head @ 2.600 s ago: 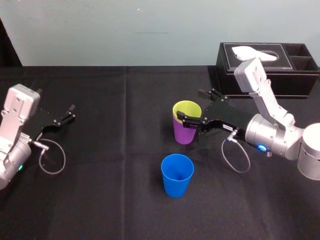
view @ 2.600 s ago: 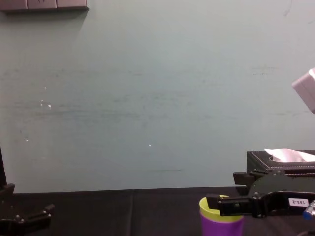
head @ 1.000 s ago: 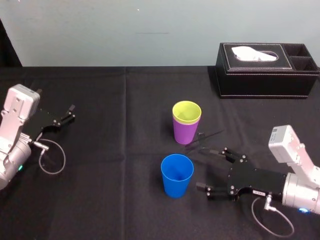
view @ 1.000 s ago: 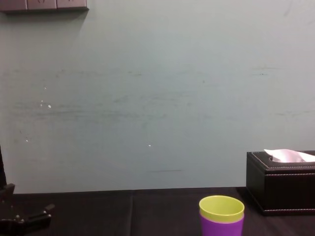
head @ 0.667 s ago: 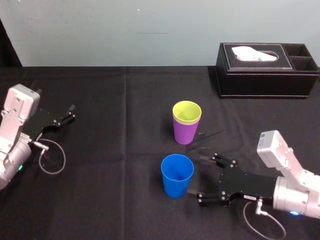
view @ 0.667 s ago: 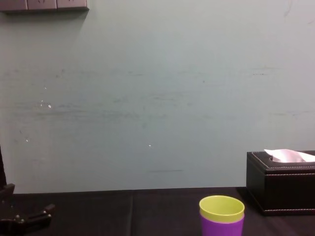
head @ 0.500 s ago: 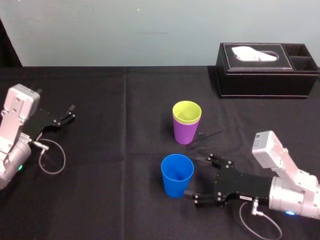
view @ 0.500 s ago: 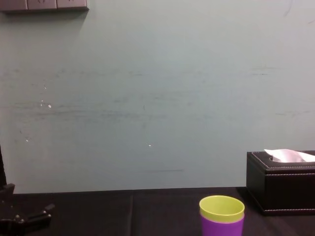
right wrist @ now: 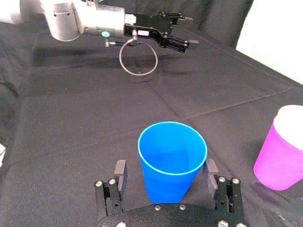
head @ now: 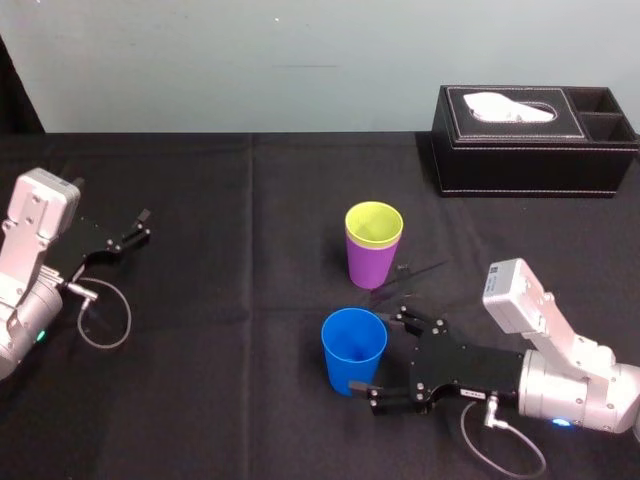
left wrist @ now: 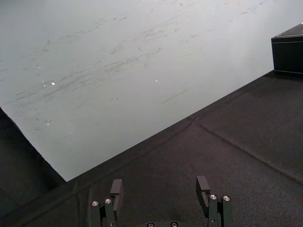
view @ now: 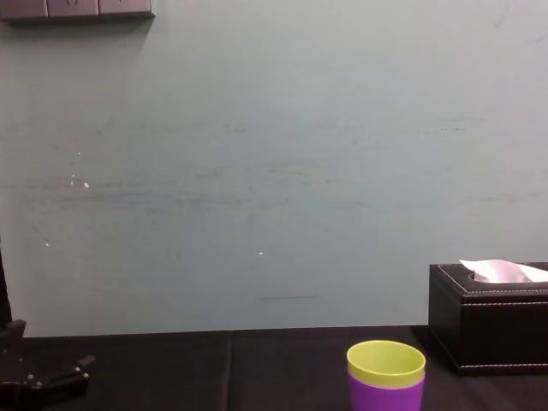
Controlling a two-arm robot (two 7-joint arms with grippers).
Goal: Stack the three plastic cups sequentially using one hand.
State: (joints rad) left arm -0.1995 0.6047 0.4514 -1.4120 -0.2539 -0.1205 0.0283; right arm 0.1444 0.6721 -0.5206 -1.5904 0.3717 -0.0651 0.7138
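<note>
A blue cup (head: 354, 350) stands upright near the table's front centre. Behind it, the yellow-green cup (head: 374, 223) sits nested in the purple cup (head: 370, 263); the chest view shows the same pair, yellow-green cup (view: 385, 361) in purple cup (view: 385, 396). My right gripper (head: 372, 352) lies low at the blue cup's right, open. In the right wrist view the blue cup (right wrist: 173, 161) stands between the two fingers (right wrist: 120, 173), with small gaps on both sides. My left gripper (head: 135, 228) is parked open at the far left, holding nothing.
A black tissue box (head: 535, 140) stands at the back right, well behind the cups. A black cloth (head: 230, 350) covers the table. A loose cable loop (head: 105, 315) hangs by the left arm.
My right gripper has moved from beside the purple cup down to the blue cup, so its open fingers now stand on either side of it. The cups and left arm have not moved.
</note>
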